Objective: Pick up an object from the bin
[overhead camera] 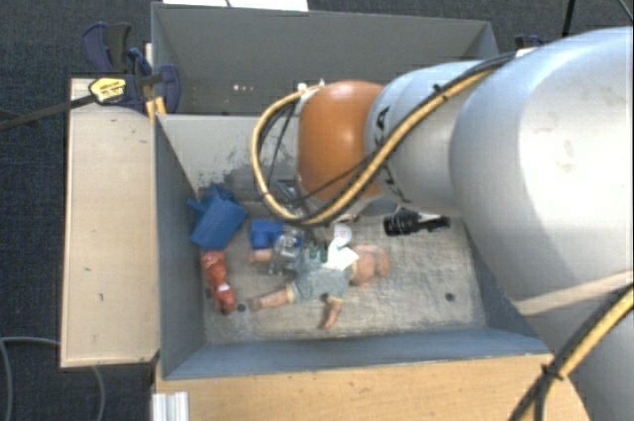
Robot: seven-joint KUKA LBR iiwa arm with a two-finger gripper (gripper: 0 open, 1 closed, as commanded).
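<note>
One doll (319,284), pale-limbed and grey-clothed, lies sprawled under the jaws; their opening cannot be told.

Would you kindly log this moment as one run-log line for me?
tool: low in bin, over doll | doll: lying mid-bin | nearby: blue piece left, red toy lower left, black marker right

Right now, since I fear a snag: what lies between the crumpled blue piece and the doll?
A small blue block, beside the blue piece and close to the doll, in the camera view.
</note>
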